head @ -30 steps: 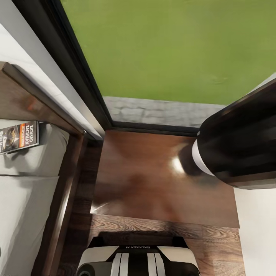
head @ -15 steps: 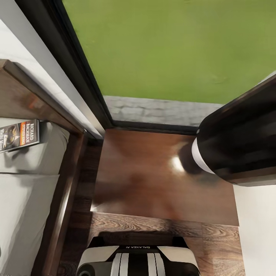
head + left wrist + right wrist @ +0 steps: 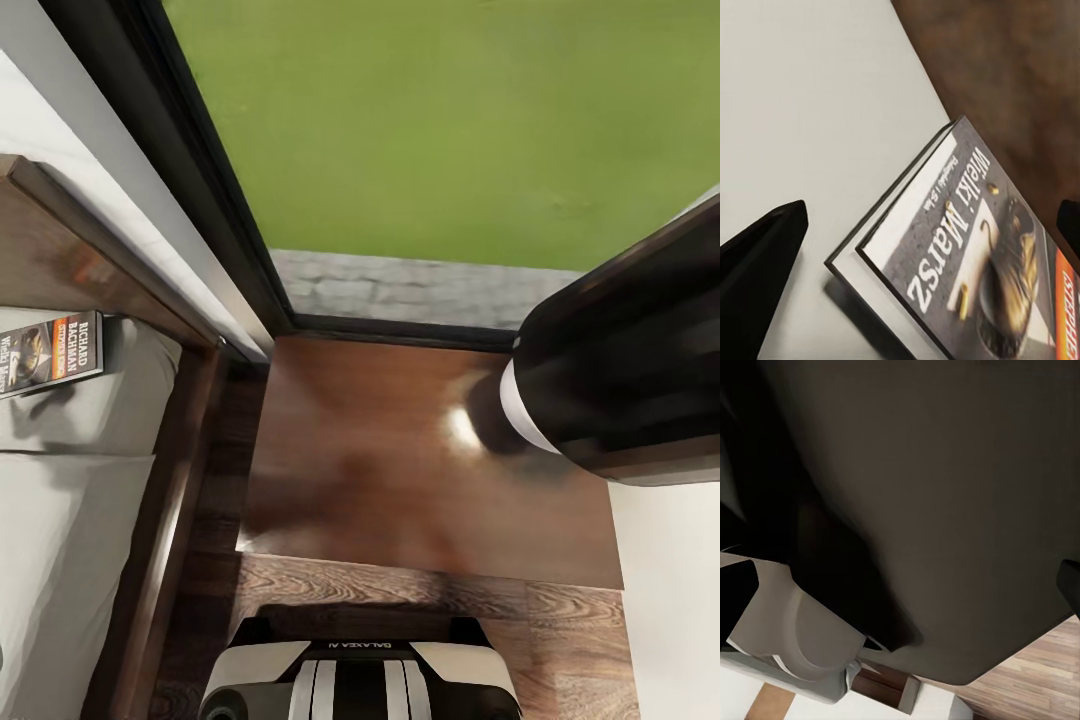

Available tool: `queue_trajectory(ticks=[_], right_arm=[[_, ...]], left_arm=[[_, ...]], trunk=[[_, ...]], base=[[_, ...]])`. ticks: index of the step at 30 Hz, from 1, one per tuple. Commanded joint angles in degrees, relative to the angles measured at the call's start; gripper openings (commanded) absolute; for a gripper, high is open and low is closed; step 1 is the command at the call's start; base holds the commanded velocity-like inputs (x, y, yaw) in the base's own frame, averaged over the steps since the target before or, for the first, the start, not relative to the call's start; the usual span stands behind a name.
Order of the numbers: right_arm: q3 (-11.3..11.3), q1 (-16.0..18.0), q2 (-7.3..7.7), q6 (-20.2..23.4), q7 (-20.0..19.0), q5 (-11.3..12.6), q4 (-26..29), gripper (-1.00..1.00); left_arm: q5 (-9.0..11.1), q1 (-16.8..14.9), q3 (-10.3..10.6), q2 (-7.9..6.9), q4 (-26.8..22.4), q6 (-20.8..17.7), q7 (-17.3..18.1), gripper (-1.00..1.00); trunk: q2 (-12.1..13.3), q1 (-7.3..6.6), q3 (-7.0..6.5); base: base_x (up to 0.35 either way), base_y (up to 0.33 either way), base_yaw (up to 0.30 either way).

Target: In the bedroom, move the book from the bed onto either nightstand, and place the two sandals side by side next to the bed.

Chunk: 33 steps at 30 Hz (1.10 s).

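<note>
Paperback book (image 3: 975,262) lies on the bed's off-white mattress (image 3: 810,97) by the headboard, between the spread fingers of the open left hand (image 3: 919,247), ungripped. Right hand's state I cannot tell. Closing on one corner could let the thin book pivot and slip before reaching the nightstand (image 3: 400,450).

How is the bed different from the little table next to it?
The bed has a soft-looking, off-white mattress on top; the nightstand has a hard, glossy brown top that shines with a bright spot. The bed has the book lying on it; no book lies on the nightstand. The bed runs off the picture's left edge; the nightstand's top fits almost whole. Both have dark brown wood.
</note>
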<state>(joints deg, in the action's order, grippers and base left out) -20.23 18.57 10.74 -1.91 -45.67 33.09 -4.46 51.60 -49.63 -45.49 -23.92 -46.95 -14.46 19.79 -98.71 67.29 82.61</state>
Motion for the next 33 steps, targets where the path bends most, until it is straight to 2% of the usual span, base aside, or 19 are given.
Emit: queue_trajectory(ticks=[1, 11, 33], right_arm=[[-0.47, 0.06, -0.02, -0.20, -0.30, 0.48, -0.20, 1.00], [-0.48, 0.06, -0.02, -0.20, -0.30, 0.48, -0.20, 1.00], [-0.50, 0.06, -0.02, -0.20, -0.39, 0.48, -0.20, 1.00]], left_arm=[[0.25, -0.03, -0.17, 0.02, 0.05, -0.61, 0.07, 1.00], [0.25, -0.03, -0.21, 0.00, 0.02, -0.65, 0.07, 1.00], [0.25, -0.03, -0.22, -0.08, 0.02, -0.74, 0.06, 1.00]], trunk=[[-0.01, 0.00, 0.02], [-0.01, 0.00, 0.02], [-0.01, 0.00, 0.21]], base=[[0.000, 0.000, 0.000], [-0.093, 0.000, 0.000], [-0.004, 0.000, 0.018]])
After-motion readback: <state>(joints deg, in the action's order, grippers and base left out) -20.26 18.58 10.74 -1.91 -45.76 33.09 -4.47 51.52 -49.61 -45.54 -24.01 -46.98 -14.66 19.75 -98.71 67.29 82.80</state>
